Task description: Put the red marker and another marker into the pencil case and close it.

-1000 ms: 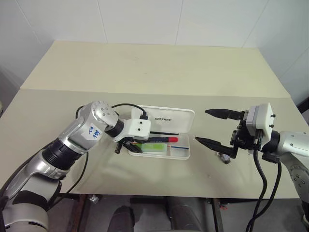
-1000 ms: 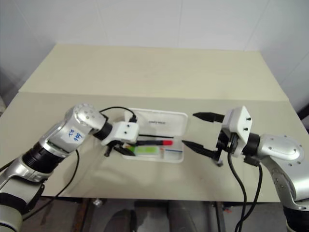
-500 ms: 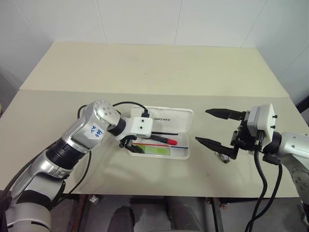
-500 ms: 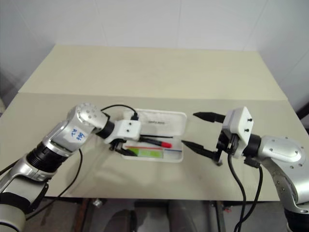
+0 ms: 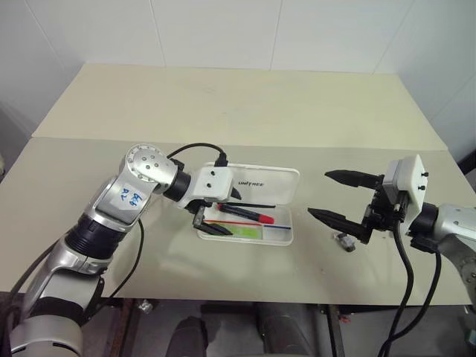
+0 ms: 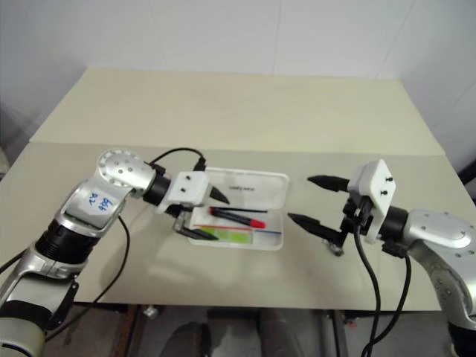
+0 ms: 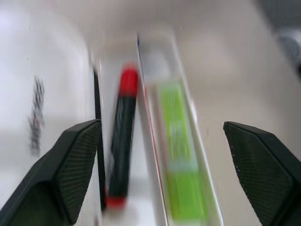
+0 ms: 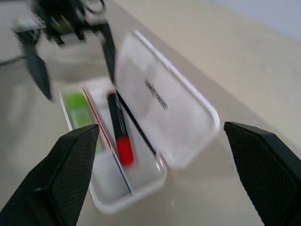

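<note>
lying inside the pencil case (image 5: 279, 236) are both markers; with both tools spread empty, lid closing is required.

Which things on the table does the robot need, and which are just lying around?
Needed: the red marker, the green highlighter, the white pencil case.
Just lying around: the small dark grey object on the table.

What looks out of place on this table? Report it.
A small dark grey object lies loose on the table, right of the pencil case. The red marker and lime-green highlighter lie inside; the lid stands open.
</note>
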{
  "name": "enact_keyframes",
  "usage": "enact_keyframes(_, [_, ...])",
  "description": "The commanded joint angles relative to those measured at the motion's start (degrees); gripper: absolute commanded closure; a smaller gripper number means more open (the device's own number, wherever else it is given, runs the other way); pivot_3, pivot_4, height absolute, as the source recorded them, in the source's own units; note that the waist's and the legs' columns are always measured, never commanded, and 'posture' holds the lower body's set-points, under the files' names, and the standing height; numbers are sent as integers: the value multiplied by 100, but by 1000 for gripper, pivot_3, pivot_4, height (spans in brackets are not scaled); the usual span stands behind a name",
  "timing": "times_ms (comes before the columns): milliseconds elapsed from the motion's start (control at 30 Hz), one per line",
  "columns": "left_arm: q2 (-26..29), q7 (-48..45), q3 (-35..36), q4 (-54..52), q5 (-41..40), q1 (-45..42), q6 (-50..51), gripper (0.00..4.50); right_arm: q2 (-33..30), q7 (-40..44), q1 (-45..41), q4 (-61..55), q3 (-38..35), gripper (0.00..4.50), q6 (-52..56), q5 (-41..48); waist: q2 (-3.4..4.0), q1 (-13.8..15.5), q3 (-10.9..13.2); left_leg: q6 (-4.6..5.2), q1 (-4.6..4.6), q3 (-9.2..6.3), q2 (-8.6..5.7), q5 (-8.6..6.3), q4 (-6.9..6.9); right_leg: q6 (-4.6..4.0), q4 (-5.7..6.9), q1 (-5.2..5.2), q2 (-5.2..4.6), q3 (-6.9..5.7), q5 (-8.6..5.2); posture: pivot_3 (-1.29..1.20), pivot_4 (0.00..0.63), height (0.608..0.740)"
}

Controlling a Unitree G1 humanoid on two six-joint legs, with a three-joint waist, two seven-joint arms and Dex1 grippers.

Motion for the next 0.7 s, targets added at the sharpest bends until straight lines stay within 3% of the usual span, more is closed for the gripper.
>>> enact_keyframes(33, [-7,-187,395,163,-377,149,-537,22,-343,-263,154,-310,-403,0,661,227,0,-6,0,0,2,1,0,0,0,1,0,0,0,0,0,0,150,740])
enact_keyframes(167, [124,-495,510,377,-558,461,-870,22,-791,-410,537,-482,-708,0,1585,451,1,-2,0,0,3,1,0,0,-1,-5,0,0,1,0,-3,0,150,740])
enact_keyframes(400, [-107,-648,851,930,-870,512,-1561,22,-1200,-672,1181,-821,-932,0,2769,537,0,11,0,0,-4,2,0,0,4,-11,-14,1,-1,1,-6,0,150,740])
enact_keyframes(700, [-246,-476,799,934,-737,483,-1758,22,-944,-1244,819,-728,-601,0,3565,645,0,-7,0,0,-1,11,0,0,2,-5,-31,6,-2,5,-1,0,150,740])
